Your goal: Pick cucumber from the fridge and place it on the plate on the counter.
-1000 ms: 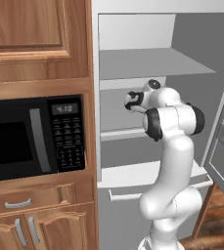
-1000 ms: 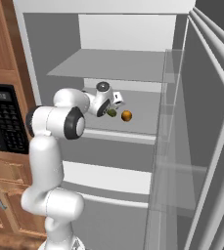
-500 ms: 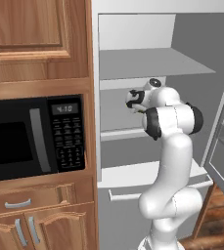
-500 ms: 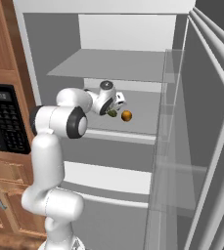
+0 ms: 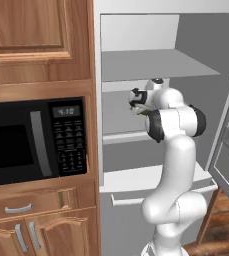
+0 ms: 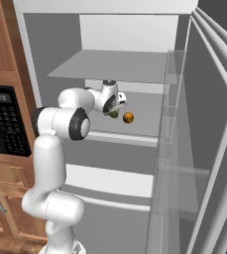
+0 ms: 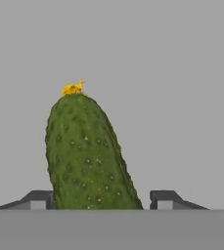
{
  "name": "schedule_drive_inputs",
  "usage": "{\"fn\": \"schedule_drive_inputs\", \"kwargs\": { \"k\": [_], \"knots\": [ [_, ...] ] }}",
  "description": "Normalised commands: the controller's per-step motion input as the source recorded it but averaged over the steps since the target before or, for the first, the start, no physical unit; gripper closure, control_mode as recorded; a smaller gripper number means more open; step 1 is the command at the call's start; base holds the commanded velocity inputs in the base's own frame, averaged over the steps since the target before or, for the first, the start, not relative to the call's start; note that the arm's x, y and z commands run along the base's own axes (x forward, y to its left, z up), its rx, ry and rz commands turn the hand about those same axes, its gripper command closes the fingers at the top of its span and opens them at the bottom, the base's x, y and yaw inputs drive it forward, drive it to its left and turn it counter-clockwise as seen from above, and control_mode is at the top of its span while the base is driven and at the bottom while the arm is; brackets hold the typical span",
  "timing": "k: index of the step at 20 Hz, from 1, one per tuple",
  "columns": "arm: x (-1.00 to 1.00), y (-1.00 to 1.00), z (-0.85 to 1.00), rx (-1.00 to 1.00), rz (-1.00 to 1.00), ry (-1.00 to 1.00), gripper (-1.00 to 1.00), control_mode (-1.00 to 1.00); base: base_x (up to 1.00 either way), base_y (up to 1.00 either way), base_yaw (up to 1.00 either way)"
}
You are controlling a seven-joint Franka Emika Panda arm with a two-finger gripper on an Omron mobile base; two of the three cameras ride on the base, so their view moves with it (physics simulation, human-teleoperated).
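The landmark is the fridge (image 5: 186, 75), which stands open with pale grey shelves.

Left base view, left to right:
- Left of the fridge, a black microwave (image 5: 33, 142) sits in wooden cabinetry, with an upper cabinet door (image 5: 33, 35) above it and drawers with silver handles (image 5: 16, 209) below it.
- Inside the fridge, the white arm reaches onto the middle shelf. The gripper (image 5: 137, 106) sits at the left part of that shelf, below the upper shelf.
- A small patch of green, the cucumber (image 5: 142, 111), shows at the gripper.
- At the right edge of the fridge, the glassy door (image 5: 228, 145) is swung outward.

Right base view, left to right:
- The gripper (image 6: 116, 110) is over the middle shelf of the fridge (image 6: 120, 67), with the cucumber (image 6: 113, 113) at its tips.
- Just right of the cucumber on the same shelf lies a small orange round item (image 6: 128, 117), apart from the gripper.

Hand view:
- The cucumber (image 7: 86, 156) lies between the two fingertips (image 7: 165, 199), yellow tip pointing away from the hand, on the grey shelf.
- The left fingertip meets the cucumber; a gap separates the right fingertip from it. Whether the jaws clamp it cannot be told.
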Motion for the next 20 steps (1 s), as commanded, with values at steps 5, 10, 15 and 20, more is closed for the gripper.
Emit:
{"fn": "schedule_drive_inputs", "kwargs": {
  "k": [5,10,15,20],
  "knots": [
    [-0.10,0.13,-0.11,0.02,0.00,-0.01,1.00,-1.00,0.00,0.00,0.00],
    [0.00,0.00,-0.40,0.12,0.00,-0.18,1.00,-1.00,0.00,0.00,0.00],
    [0.09,0.01,-0.26,0.04,0.00,-0.22,1.00,-1.00,0.00,0.00,0.00],
    [-0.08,0.03,0.04,0.00,-0.01,-0.04,1.00,-1.00,0.00,0.00,0.00]
  ]
}}
